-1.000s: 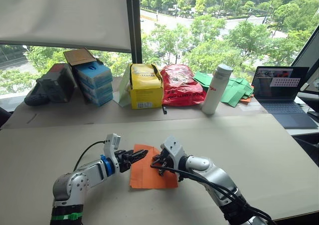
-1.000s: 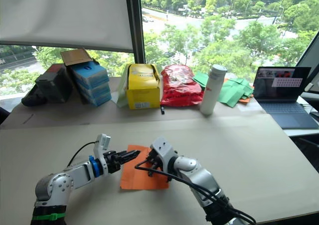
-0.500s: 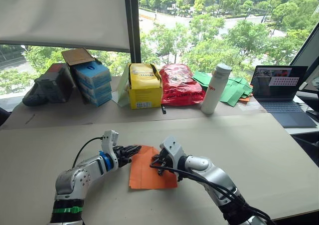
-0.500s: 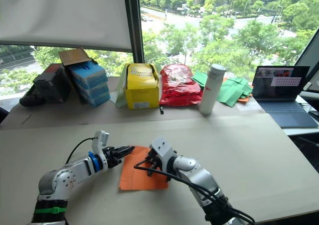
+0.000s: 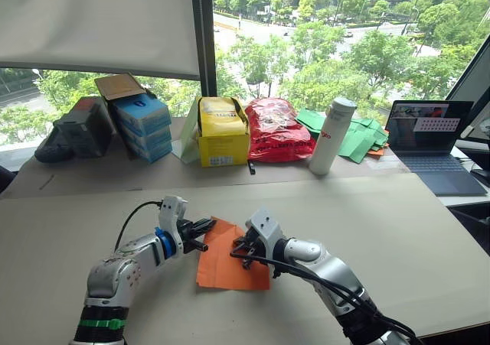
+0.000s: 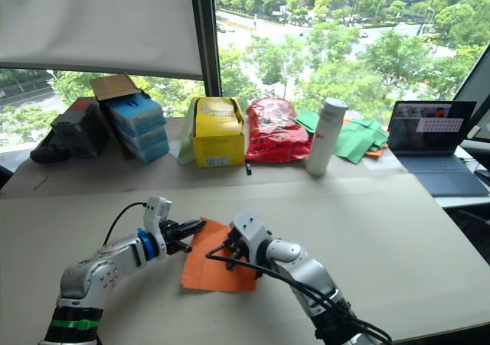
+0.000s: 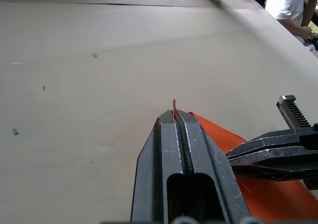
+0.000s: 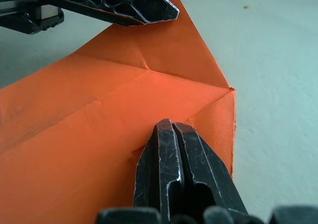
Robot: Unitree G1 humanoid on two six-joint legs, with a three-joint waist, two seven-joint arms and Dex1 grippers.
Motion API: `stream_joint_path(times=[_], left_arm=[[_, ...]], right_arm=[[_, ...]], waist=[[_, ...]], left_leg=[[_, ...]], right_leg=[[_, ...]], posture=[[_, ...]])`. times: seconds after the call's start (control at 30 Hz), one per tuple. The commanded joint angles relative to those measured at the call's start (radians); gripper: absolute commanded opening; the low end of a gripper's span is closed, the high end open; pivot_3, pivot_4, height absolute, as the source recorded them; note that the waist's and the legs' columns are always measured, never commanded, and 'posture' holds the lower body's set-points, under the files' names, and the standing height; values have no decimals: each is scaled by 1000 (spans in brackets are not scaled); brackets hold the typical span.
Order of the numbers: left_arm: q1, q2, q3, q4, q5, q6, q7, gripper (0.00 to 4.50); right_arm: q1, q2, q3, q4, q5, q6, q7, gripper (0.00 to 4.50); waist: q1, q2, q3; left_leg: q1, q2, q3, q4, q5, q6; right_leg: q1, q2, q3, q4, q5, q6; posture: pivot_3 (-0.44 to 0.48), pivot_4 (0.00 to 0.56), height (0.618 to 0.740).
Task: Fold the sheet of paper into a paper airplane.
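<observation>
The orange sheet of paper lies creased on the tan table, with its far right corner folded in. My left gripper is shut on the sheet's far left corner. In the left wrist view a sliver of orange sticks out between the closed fingertips. That corner is lifted slightly off the table. My right gripper is shut and rests tip-down on the sheet near the folded corner, holding nothing. No finished paper airplane is in view.
Along the table's far edge stand blue boxes, a yellow box, a red bag, a white bottle, green paper sheets and a laptop. A person sits beyond the table.
My left gripper has closed from open onto the sheet's far left corner and drawn back a little to the left. The right gripper has stayed put on the paper.
</observation>
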Motion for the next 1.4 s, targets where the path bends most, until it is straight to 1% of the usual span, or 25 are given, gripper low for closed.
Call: stream_joint_path(times=[0.03, 0.1, 0.2, 0.27, 0.37, 0.47, 0.63, 0.93, 1.23, 1.33, 1.4], left_arm=[[24, 62, -82, -77, 83, -113, -74, 36], [38, 99, -133, -78, 142, -179, -106, 36], [48, 123, -180, -56, 201, -256, -135, 36], [51, 131, -211, -35, 247, -313, -150, 36], [48, 125, -234, -15, 271, -351, -167, 36], [50, 117, -250, 0, 277, -361, -185, 36], [37, 112, -275, 49, 318, -395, -199, 36], [14, 103, -300, 94, 360, -439, -237, 36], [25, 110, -300, 87, 381, -444, -251, 36], [30, 108, -298, 80, 381, -441, -251, 36], [32, 108, -296, 76, 382, -440, -251, 36]], right_arm=[[13, -8, -4, 22, -18, 29, -16, 0], [14, -2, -15, 23, -10, 29, -17, 0], [10, 7, -33, 27, -4, 35, -24, 0], [10, 12, -41, 27, -3, 35, -26, 0], [11, 17, -48, 23, 0, 33, -28, 0], [11, 24, -67, 16, 11, 29, -32, 0], [1, 33, -110, 13, 15, -2, -48, 0], [-10, 29, -82, 16, -6, -160, -6, 0], [-30, 56, -47, 114, -85, -323, -19, 0], [-38, 65, -33, 175, -113, -331, -23, 0], [-40, 54, -7, 213, -143, -302, -16, 0]], waist=[[-1, 0, 0], [0, 1, 1], [0, 1, 1], [1, 1, 1], [1, 1, 1], [1, 1, 1], [2, 2, 1], [2, 3, 2], [2, 3, 2], [1, 3, 2], [1, 3, 2]], left_leg=[[0, 0, 0, 0, 0, 0], [0, 0, 0, 0, 0, -1], [-1, 0, 0, 0, 0, -1], [-3, 0, 0, 0, 0, -1], [-5, 0, 0, 0, 0, 1], [-8, 0, 0, 0, 4, 6], [-10, 0, 0, 0, 4, 7], [-10, 0, 1, 1, 4, 8], [-10, 0, 1, 2, 4, 8], [-10, 0, 2, 2, 4, 8], [-10, 0, 2, 2, 4, 8]], right_leg=[[0, 0, 0, 0, 0, 0], [0, 0, 0, 0, 0, 0], [-2, -1, 0, 0, 0, -1], [-3, -1, 0, 0, 0, -1], [-5, -1, 0, 0, 0, -1], [-8, -1, 0, 0, 0, -1], [-9, 0, -1, 0, 0, -1], [-9, 2, -7, 0, 0, 0], [-8, 8, -8, 1, 0, 0], [-8, 8, -9, 0, 0, 0], [-7, 9, -9, 1, 0, 0]], posture=[[0, 150, 740], [0, 150, 740], [0, 150, 740], [0, 150, 740], [0, 150, 740], [0, 150, 740], [0, 150, 740], [0, 150, 740], [0, 150, 740], [0, 150, 740], [0, 150, 740]])
